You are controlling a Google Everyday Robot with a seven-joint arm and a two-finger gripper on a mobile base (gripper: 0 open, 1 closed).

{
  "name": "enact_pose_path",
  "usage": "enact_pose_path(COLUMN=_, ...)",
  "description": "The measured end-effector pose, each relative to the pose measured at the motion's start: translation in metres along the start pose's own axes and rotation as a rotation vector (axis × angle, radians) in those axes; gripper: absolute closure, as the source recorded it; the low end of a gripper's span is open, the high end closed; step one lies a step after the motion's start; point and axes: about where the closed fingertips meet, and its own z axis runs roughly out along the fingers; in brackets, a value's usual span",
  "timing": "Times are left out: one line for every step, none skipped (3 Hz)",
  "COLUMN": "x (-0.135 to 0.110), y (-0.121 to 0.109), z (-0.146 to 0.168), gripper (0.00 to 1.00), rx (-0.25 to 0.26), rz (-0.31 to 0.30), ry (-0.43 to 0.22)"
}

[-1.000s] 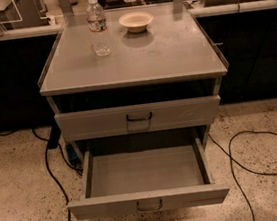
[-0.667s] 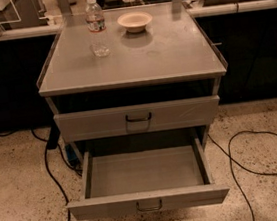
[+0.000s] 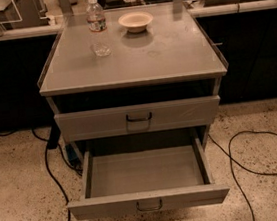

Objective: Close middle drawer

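**Clearly open: middle drawer juts toward the camera**

Middle drawer [image 3: 145,174] is pulled well out, its loop handle [image 3: 150,205] on the near front panel and its long axis left to right. My push should run straight back, under the upper drawer [image 3: 179,113]. My gripper is out of view, so I cannot tell the jaws' state. A bottle [image 3: 98,27] and a bowl [image 3: 135,20] sit on the bench [image 3: 172,53].

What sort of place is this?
Probably a lab or workshop: a grey metal drawer cabinet stands on a speckled floor with loose cables trailing, dark counters behind. Its middle drawer is pulled open. The gripper is not in view.
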Motion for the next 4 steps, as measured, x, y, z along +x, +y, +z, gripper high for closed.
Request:
enact_pose_path(x=0.004, y=0.005, z=0.002, gripper=0.00, rx=0.006, rz=-0.068, ry=0.020)
enact_pose_path(x=0.004, y=0.005, z=0.002, gripper=0.00, rx=0.006, rz=-0.068, ry=0.020)
enact_pose_path(x=0.002, y=0.012, z=0.006, gripper=0.00, rx=0.030, rz=-0.176, ry=0.057)
enact_pose_path(x=0.007, y=0.018, z=0.010, gripper=0.00, rx=0.084, rz=-0.334, ry=0.104)
